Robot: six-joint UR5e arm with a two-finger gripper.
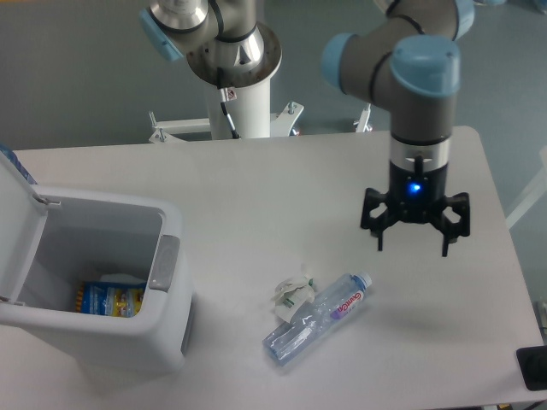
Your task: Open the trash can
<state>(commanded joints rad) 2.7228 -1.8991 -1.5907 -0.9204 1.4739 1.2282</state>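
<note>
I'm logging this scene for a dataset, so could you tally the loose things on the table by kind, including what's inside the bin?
Trash can, white, lid open: 1
Clear plastic bottle, lying on its side: 1
Crumpled white wrapper, touching the bottle: 1
Blue and yellow packet inside the trash can: 1
Total: 4
The open pincer holds none of them.

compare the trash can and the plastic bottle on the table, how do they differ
The trash can is a large, boxy, opaque white bin; the bottle is small, slim and clear with a blue-tinted base. The trash can stands upright with its lid swung open, showing packaging inside; the bottle lies on its side. The trash can sits at the table's left edge, the bottle nearer the middle, beside a crumpled scrap. Both rest on the white table, untouched by the open pincer.
</note>
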